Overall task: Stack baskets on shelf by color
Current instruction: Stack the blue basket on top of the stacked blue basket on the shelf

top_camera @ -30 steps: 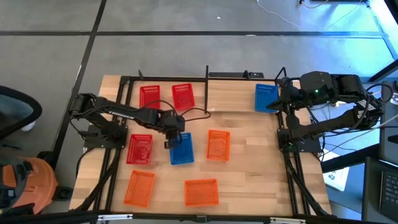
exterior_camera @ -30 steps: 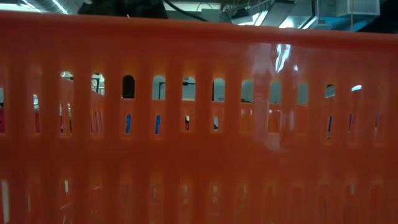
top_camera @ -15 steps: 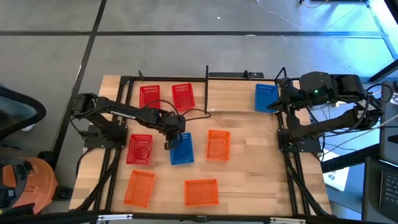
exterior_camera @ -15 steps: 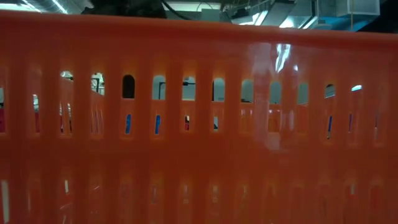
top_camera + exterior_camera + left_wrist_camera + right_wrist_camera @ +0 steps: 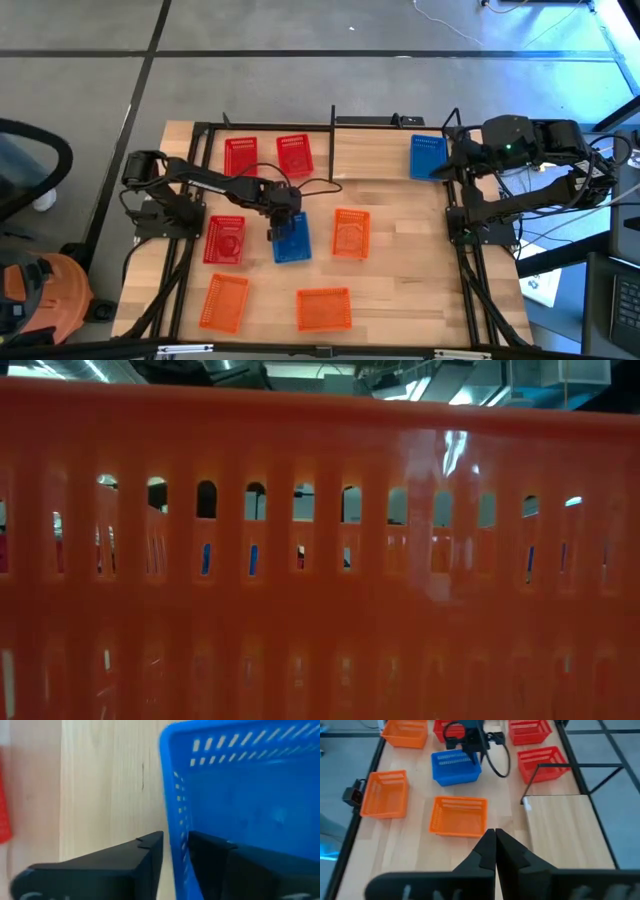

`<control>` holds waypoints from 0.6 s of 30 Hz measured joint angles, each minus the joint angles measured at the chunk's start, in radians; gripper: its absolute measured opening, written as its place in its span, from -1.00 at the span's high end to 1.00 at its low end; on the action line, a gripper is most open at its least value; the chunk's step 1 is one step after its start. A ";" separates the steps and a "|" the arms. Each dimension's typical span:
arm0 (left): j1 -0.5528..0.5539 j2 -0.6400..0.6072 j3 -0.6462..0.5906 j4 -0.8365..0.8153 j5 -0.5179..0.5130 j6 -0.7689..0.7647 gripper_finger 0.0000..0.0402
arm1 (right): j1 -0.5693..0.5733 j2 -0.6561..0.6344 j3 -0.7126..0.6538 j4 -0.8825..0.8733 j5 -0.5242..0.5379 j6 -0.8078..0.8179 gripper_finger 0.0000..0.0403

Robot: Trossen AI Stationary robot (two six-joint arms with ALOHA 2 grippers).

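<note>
Here the left claw (image 5: 172, 857) straddles the near wall of a blue basket (image 5: 291, 238) mid-surface, fingers parted around it, seemingly ready to lift. The right claw (image 5: 494, 842), fingers together, waits beside the shelf (image 5: 370, 150).

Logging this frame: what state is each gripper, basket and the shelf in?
Left gripper: open, fingers astride the centre blue basket's wall.
Right gripper: shut, empty, above the shelf.
Centre blue basket: upright on the table, empty.
Far blue basket: upright, back right.
Red baskets: upright, unstacked.
Orange baskets: upright, unstacked.
Shelf: far blue basket on its right end, rest bare.
</note>
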 joint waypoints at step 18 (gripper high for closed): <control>-0.096 -0.092 0.531 -0.392 -0.503 -0.026 1.00 | -0.001 0.099 0.000 0.150 0.019 0.177 0.62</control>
